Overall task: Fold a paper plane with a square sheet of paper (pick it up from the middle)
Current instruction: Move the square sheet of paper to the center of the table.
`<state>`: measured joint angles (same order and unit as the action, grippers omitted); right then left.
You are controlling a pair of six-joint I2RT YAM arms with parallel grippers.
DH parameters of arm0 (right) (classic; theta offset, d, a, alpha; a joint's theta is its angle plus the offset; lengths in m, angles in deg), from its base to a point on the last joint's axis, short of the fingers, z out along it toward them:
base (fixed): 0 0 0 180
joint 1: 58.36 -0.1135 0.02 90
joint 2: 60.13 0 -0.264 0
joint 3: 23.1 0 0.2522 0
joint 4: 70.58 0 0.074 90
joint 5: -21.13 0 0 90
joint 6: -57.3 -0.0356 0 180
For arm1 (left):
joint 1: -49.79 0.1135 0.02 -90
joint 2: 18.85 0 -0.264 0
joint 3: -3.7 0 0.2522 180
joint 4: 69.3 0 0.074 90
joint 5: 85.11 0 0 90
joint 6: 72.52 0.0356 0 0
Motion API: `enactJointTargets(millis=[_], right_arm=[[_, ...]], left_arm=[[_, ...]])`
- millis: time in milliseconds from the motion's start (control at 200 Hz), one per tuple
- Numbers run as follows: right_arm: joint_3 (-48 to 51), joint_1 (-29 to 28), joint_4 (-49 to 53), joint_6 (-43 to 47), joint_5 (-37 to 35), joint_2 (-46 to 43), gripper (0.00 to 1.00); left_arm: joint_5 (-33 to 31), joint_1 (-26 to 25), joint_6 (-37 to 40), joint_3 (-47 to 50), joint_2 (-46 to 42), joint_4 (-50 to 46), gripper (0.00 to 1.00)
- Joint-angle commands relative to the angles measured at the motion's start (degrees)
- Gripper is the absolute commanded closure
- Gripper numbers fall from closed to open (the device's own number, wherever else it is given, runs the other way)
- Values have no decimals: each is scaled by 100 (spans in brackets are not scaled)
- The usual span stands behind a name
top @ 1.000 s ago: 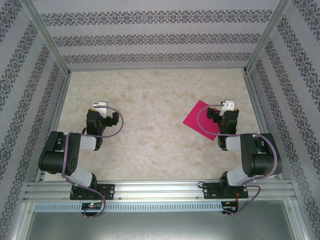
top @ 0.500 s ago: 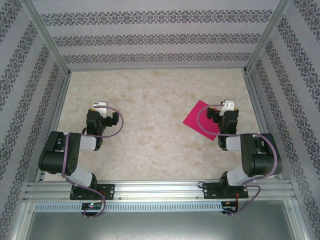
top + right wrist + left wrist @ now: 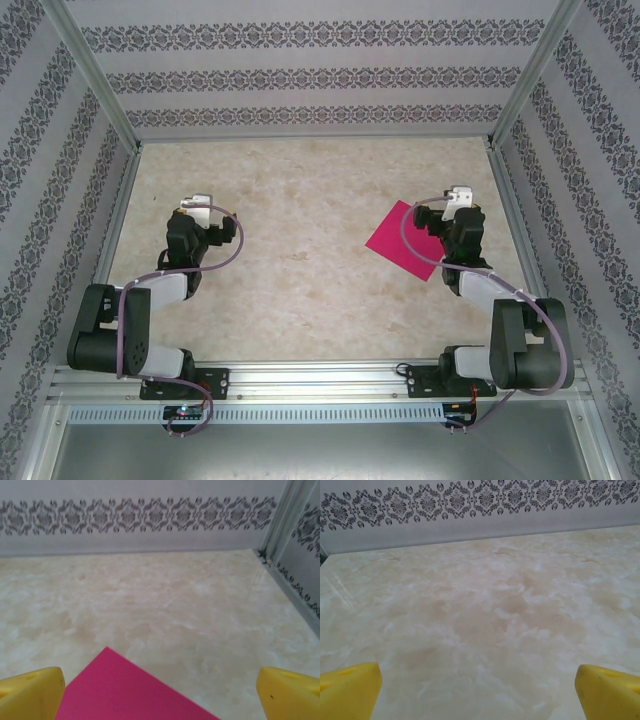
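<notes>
The square sheet of paper (image 3: 405, 238) is recorded lying flat and unfolded on the right half of the marbled surface (image 3: 300, 190), with its right-hand corner covered from above by the right tool (image 3: 460, 197). That tool's yellow fingers (image 3: 31, 692) are seen set wide apart, with a corner of the sheet between them and nothing clamped. The left tool (image 3: 479, 687) is held over bare surface well apart from the sheet, its fingers likewise spread wide and empty.
</notes>
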<state>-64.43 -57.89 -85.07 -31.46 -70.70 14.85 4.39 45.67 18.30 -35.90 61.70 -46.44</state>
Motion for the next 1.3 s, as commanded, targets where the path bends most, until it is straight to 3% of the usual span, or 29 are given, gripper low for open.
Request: enactJointTargets(millis=[0,190,440,535,624,754,1074,1294], right_arm=[[-271,-37,1294,106,142,-145,2],[-923,-407,3081,-411,-451,-585,2],[-1900,-467,4450,-2073,-230,-803,2],[-2084,-422,4463,-2563,200,-671,2],[-2168,-356,4198,-2823,1179,-440,2],[-2579,-552,4479,-3023,1572,101,2],[-3497,-1168,6245,-3070,1209,742,2],[-3081,-1414,5879,-3244,894,742,2]], left_arm=[[-80,91,-252,-39,-42,-379,0],[-363,87,-566,-265,-339,-1028,0],[-732,87,-1096,-421,-1163,-1852,0],[-985,87,-1480,-414,-1430,-2004,0],[-1399,96,-2167,-659,-1573,-2685,0],[-1372,96,-2474,-819,-1603,-2932,0],[-1624,96,-3040,-1768,-1448,-4424,0],[-1543,104,-2561,-2350,-829,-4598,0]])
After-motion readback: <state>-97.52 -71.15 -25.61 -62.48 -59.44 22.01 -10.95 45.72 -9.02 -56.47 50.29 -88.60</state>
